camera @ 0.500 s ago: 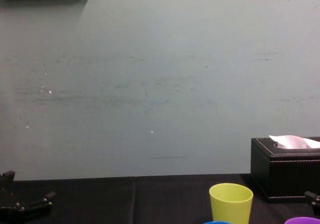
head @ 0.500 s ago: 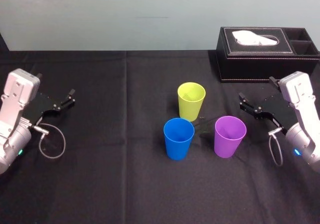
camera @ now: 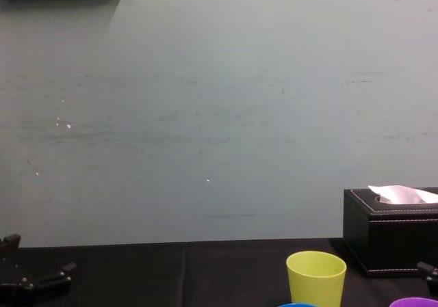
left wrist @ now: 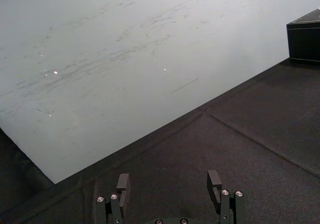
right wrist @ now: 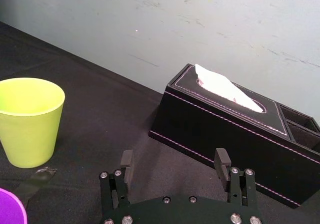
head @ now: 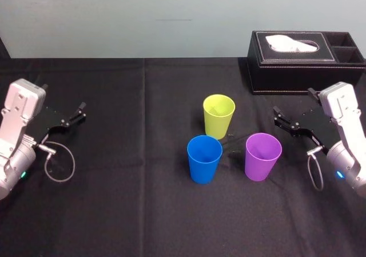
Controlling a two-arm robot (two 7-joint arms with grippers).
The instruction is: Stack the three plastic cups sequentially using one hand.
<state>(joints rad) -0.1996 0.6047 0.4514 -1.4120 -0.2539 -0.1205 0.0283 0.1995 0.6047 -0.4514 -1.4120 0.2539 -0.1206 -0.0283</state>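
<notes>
Head view: three smooth, tapered plastic tumblers stand upright and apart on a black woven cloth (head: 143, 211); yellow-green cup (head: 219, 115) farthest back, blue cup (head: 204, 158) in front of it on the left, purple cup (head: 263, 156) on the right; stitched black tissue box (head: 297, 68) at the far right; left gripper (head: 82, 111) well to the left of the cups; right gripper (head: 277, 117) near the purple cup, not touching it.
Left wrist view: flat black jaws spread wide, nothing between them; matt cloth and scuffed pale wall (left wrist: 125, 49) beyond.
Right wrist view: jaws equally wide and empty; yellow-green cup and tissue box ahead.
Chest view: yellow-green cup beside the box; left gripper low at the left edge.
Against the earlier frame: cups and both grippers unchanged in place.
</notes>
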